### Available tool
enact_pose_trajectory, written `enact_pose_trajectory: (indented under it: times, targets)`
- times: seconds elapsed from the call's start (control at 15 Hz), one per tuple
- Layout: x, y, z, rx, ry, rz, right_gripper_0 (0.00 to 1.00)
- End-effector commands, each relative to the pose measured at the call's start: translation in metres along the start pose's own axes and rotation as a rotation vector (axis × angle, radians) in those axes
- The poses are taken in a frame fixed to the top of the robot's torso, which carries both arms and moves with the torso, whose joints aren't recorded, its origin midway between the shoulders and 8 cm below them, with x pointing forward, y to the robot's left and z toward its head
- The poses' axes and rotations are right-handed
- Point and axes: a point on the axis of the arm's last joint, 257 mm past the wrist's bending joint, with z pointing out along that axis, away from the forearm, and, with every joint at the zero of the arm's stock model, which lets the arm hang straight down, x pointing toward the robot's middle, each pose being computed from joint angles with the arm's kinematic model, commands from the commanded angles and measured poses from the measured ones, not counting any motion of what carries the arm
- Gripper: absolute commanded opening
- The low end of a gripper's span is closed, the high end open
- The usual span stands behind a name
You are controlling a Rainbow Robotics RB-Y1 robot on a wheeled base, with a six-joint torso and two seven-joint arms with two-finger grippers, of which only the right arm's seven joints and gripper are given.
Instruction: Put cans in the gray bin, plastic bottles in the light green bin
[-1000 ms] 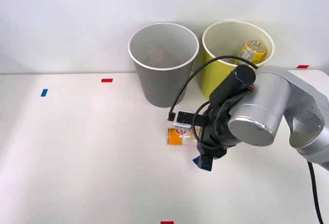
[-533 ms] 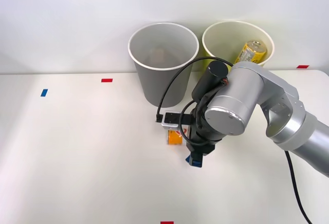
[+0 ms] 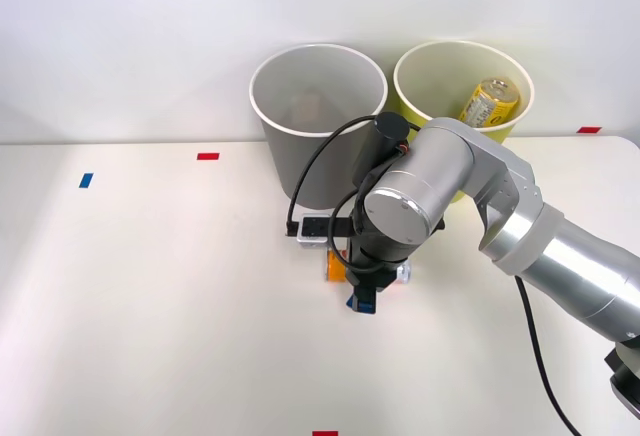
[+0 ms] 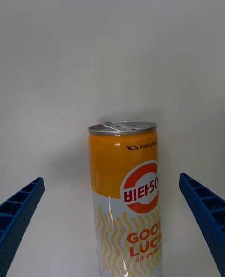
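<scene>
I see my right gripper (image 4: 112,220) with jaws spread wide, straddling the slim orange-and-silver drink can (image 4: 126,197) lying on the white worktop (image 3: 150,306) before the round gray bin (image 3: 317,126)

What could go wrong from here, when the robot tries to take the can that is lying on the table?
1. The can lies on its side between the open fingers of the right pincer. It sits closer to one finger than the other, so it may roll away as they close.
2. The gray bin and the light green bin stand side by side, and a yellow can already rests in the green one, so this can may also land in the wrong bin.
</scene>
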Motion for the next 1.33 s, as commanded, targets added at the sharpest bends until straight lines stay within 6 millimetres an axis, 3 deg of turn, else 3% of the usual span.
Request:
enact_pose_trajectory:
  times: [0.07,0.33,1.0,1.33]
  targets:
    - [-0.007,-0.008,0.006,0.029,-0.015,-0.110,1.00]
    - [0.004,-0.018,0.012,0.058,0.033,-0.222,1.00]
    - [0.000,-0.010,0.014,0.044,0.057,-0.171,1.00]
    - [0.005,-0.009,0.035,0.033,0.108,-0.133,1.00]
